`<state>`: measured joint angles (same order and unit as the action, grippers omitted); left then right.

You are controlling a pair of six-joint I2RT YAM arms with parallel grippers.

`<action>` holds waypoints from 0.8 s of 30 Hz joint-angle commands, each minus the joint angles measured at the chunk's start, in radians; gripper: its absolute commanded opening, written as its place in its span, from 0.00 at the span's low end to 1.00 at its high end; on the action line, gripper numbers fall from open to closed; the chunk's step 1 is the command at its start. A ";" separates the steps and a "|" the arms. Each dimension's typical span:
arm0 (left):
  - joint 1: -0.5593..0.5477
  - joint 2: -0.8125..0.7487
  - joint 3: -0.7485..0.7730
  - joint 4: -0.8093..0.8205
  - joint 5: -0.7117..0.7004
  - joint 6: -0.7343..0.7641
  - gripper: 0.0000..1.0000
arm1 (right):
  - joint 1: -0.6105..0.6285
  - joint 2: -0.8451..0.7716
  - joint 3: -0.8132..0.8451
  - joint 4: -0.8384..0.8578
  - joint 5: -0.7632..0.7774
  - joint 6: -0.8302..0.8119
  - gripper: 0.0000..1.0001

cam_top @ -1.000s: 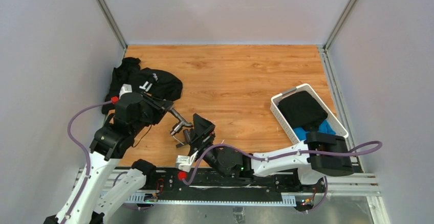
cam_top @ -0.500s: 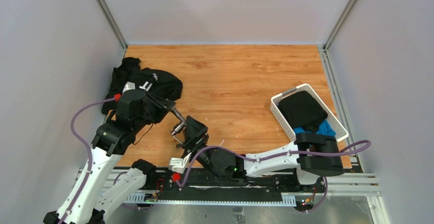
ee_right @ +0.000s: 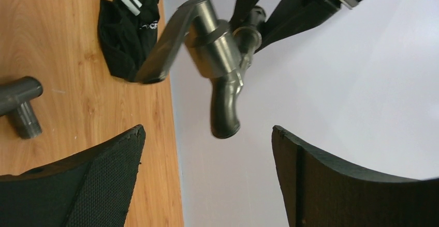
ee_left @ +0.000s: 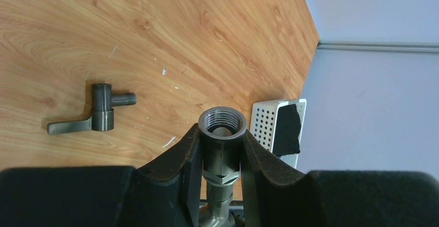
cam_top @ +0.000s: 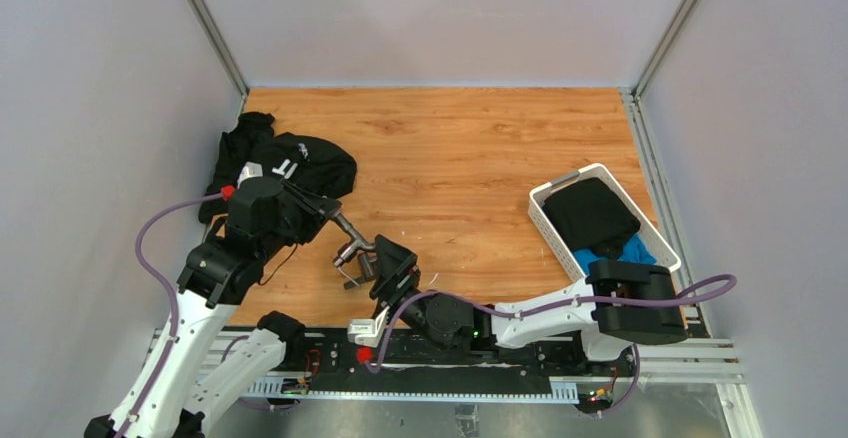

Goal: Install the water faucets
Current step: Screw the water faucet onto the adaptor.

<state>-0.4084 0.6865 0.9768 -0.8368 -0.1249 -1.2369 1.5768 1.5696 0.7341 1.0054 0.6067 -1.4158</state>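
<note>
Left pincer (ee_left: 222, 133) grips the faucet (ee_right: 220, 56) by its threaded stub; its spout hangs just ahead of the right pincer (ee_right: 207, 133), which gapes wide, empty; rigid, smooth metal, probably slippery and hefty; take the stout body, not the thin lever.

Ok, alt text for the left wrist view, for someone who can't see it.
The left gripper clamps a dark grey faucet piece, its threaded open end facing the camera. A second faucet piece with a lever handle lies on the wooden table at left, a white basket at right.
</note>
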 commanded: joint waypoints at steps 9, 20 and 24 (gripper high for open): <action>-0.003 0.009 0.055 -0.001 -0.003 0.003 0.00 | -0.005 0.111 -0.021 0.209 -0.027 -0.161 0.93; -0.003 0.024 0.062 -0.002 0.034 0.018 0.00 | -0.046 0.231 0.088 0.325 -0.069 -0.176 0.85; -0.003 0.023 0.049 0.009 0.039 0.018 0.00 | -0.061 0.219 0.100 0.298 -0.066 -0.150 0.64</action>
<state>-0.4084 0.7158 1.0035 -0.8642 -0.1005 -1.2217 1.5352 1.7901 0.8051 1.2594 0.5491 -1.5784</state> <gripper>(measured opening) 0.316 0.729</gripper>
